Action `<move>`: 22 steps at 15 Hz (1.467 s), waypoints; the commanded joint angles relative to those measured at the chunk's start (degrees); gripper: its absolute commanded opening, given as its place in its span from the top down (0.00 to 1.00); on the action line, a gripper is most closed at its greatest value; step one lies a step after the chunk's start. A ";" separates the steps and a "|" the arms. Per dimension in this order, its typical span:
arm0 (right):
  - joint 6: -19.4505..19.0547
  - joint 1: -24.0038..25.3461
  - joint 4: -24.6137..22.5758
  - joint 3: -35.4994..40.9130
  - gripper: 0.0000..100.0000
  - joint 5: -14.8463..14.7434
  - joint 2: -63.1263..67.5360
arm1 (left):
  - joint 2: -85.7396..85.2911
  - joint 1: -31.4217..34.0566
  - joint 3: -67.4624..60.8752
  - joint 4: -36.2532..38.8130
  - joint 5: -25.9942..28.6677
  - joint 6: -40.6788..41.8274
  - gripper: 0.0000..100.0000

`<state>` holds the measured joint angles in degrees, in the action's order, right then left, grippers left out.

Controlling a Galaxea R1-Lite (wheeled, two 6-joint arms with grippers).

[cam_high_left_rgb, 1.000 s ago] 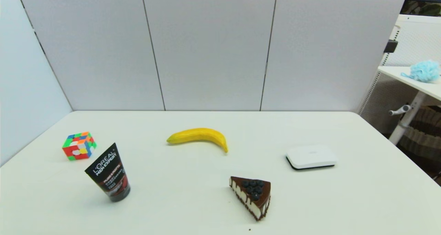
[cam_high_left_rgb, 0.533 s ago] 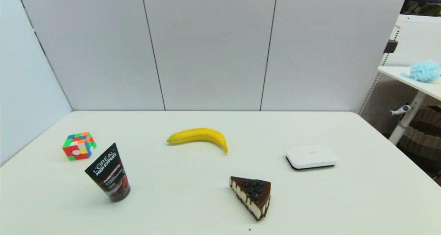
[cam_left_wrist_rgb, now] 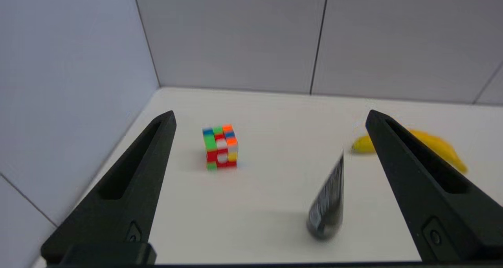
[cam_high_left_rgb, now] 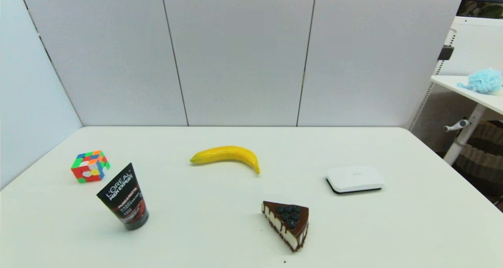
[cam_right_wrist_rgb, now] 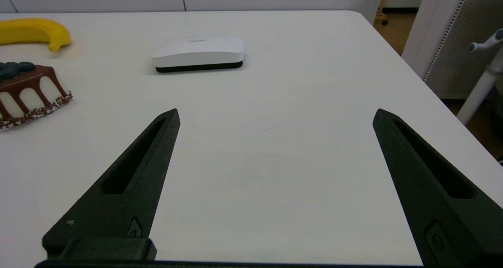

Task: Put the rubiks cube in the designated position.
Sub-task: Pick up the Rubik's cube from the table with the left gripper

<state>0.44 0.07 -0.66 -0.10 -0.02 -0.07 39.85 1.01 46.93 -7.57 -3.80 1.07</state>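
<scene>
The rubiks cube (cam_high_left_rgb: 90,166) sits on the white table at the far left, close to the side wall, and shows again in the left wrist view (cam_left_wrist_rgb: 220,147). My left gripper (cam_left_wrist_rgb: 271,116) is open, well short of the cube with nothing between its fingers. Over bare tabletop at the right side my right gripper (cam_right_wrist_rgb: 275,112) also stands open and holds nothing. Neither arm shows in the head view. The designated position has no mark that I can see.
A black L'Oreal tube (cam_high_left_rgb: 125,197) stands cap-down just in front of the cube. A banana (cam_high_left_rgb: 226,156) lies mid-table, a chocolate cake slice (cam_high_left_rgb: 289,222) nearer the front, and a flat white box (cam_high_left_rgb: 355,178) to the right. Wall panels close the back and left.
</scene>
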 commanded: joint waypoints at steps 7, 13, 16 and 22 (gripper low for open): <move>0.00 0.01 -0.04 0.01 0.00 0.02 0.07 | 48.04 2.59 35.77 -11.85 -1.29 -0.11 0.00; 0.00 0.01 -0.04 0.01 0.00 0.02 0.07 | 62.28 12.17 43.24 -28.20 -1.47 0.33 0.00; 0.00 0.01 -0.04 0.01 0.00 0.02 0.07 | 67.11 16.04 47.20 -33.12 -1.38 -0.02 0.00; 0.00 0.01 -0.04 0.01 0.00 0.02 0.07 | 72.56 16.92 49.39 -37.69 1.96 -1.42 0.00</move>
<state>0.44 0.10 -0.68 -0.10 0.00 -0.07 110.12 17.88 96.00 -45.07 -3.17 -0.27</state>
